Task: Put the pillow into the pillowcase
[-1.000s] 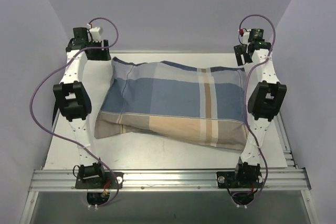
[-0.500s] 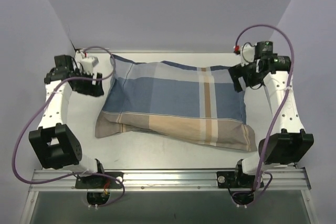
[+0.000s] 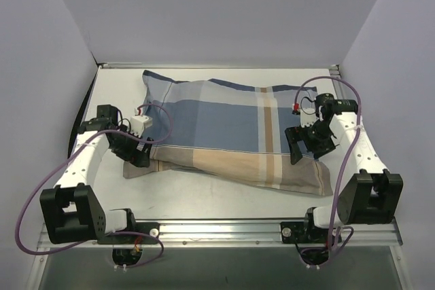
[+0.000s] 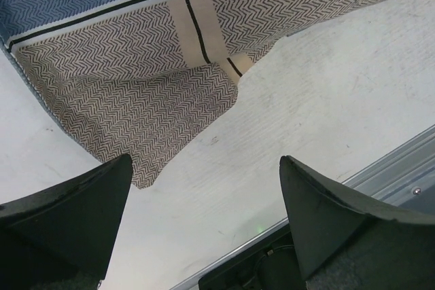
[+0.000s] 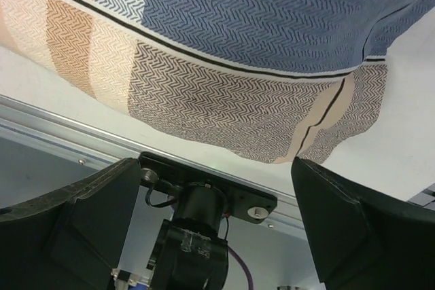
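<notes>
At the near corners of the pillowcase, the left hand and right hand spread wide, empty.

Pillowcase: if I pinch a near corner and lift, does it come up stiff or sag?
Probably sags: the pillowcase is woven cloth, and its near-left corner lies flat and limp on the table, so that flap would likely rise first. The puffed middle suggests soft filling, bulky but probably light. The herringbone weave looks grippy rather than slippery.

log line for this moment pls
pillowcase: puffy, lying on table | left gripper: fingers open, empty, by its near-left corner | right gripper: fingers open, empty, by its near-right corner
</notes>
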Robot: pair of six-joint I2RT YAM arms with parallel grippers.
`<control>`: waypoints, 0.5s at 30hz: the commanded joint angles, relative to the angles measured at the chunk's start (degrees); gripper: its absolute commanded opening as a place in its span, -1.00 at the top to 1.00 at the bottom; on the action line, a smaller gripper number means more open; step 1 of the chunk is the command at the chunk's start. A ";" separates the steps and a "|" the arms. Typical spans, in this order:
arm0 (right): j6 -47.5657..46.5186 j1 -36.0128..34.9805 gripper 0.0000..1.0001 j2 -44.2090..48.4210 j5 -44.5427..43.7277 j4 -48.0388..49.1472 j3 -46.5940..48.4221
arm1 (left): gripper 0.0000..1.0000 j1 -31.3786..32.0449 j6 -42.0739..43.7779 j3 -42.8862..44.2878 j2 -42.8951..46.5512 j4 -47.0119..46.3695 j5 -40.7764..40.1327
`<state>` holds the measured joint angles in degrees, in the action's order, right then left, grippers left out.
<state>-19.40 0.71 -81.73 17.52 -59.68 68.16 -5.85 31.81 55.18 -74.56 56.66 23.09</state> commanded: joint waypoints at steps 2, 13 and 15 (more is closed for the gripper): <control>4.01 0.96 -1.00 4.56 1.11 0.44 -3.11 | -0.95 2.24 -3.41 0.36 1.52 -3.40 -3.75; 4.55 6.14 -1.00 9.05 2.17 1.76 -5.67 | -0.95 2.51 -10.26 5.89 1.79 -5.68 -2.09; 4.37 7.98 -1.00 8.79 3.83 1.67 -2.71 | -0.95 2.33 -11.94 8.62 0.74 -5.69 -1.30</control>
<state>-15.11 6.96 -74.30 19.05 -56.60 62.48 -3.36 23.31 58.43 -74.00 53.47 20.49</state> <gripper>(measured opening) 0.999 0.974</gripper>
